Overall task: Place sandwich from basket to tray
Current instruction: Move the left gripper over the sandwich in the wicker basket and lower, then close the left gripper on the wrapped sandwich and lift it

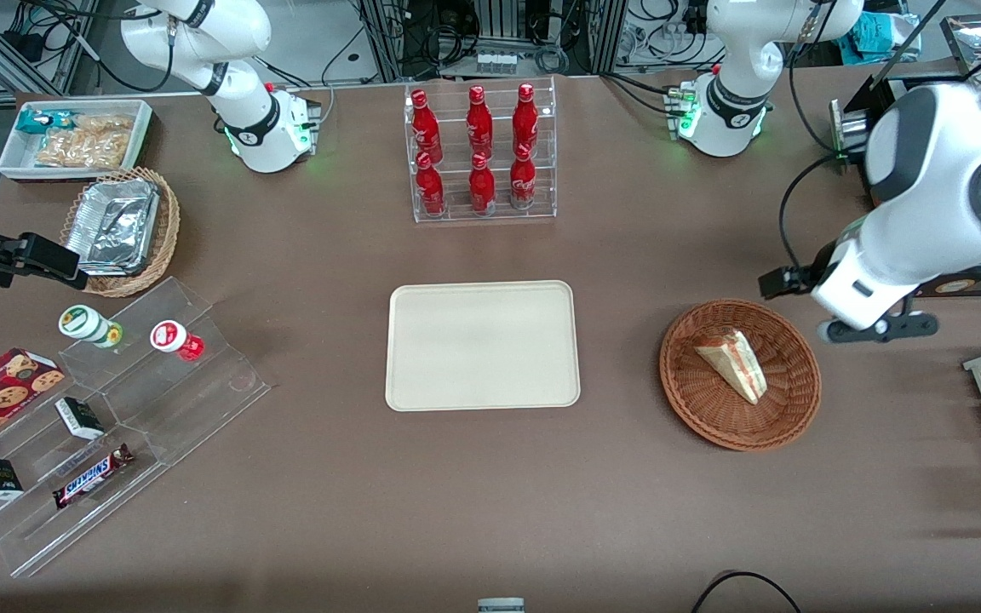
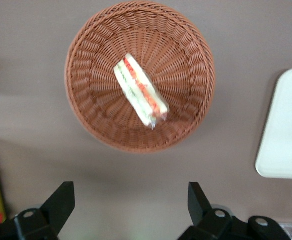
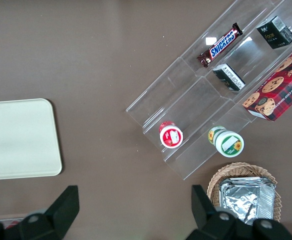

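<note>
The sandwich [image 1: 732, 363] lies on its side in the basket [image 1: 695, 409], toward the working arm's end of the table, its filling edge showing red, orange and green in the wrist view [image 2: 140, 91]. It looks light and soft, and the clear wrap probably makes it slippery. A hard pinch would likely crush the bread, so the sensible hold seems to be a gentle grip across the two flat bread faces near the thick middle, not at the thin tip. The gripper [image 2: 131, 200] hangs above the table just beside the basket [image 2: 81, 95], fingers spread wide and holding nothing.

The tray [image 1: 482, 345] lies bare at mid-table, well apart from the basket. Nearest the front camera, toward the parked arm's end, a bar [image 1: 92, 476] reads SNICKERS. Farthest off, red bottles [image 1: 477, 149] stand in a clear rack; their white script is not legible.
</note>
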### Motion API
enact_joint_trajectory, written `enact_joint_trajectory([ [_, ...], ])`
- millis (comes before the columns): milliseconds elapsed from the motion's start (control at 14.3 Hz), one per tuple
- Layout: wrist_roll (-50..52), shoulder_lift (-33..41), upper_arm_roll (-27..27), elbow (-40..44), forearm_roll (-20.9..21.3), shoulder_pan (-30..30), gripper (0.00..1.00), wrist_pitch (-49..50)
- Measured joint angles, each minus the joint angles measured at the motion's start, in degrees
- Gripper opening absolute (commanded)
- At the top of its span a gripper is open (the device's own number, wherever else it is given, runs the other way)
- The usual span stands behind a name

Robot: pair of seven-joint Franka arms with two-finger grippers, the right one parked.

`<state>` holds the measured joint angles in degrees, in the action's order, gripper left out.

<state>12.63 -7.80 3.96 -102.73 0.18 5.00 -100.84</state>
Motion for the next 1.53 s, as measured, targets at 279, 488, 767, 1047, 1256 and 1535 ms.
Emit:
enact_joint_trajectory([
  [279, 0.5, -0.7, 0.0, -9.5, 0.1, 0.0, 1.00, -13.3],
  [488, 8.2, -0.8, -0.1, -16.4, 0.1, 0.0, 1.00, -24.7],
  [767, 30.9, -1.7, 0.0, -23.4, 0.1, 0.0, 1.00, -36.9],
  [1047, 46.9, -5.4, 0.0, -23.6, 0.1, 0.2, 1.00, -41.9],
  [1256, 48.8, -9.0, 0.0, -22.9, 0.1, 0.2, 0.56, -43.5],
  [1535, 48.9, -10.4, 0.0, -22.3, 0.1, 0.2, 0.10, -43.5],
])
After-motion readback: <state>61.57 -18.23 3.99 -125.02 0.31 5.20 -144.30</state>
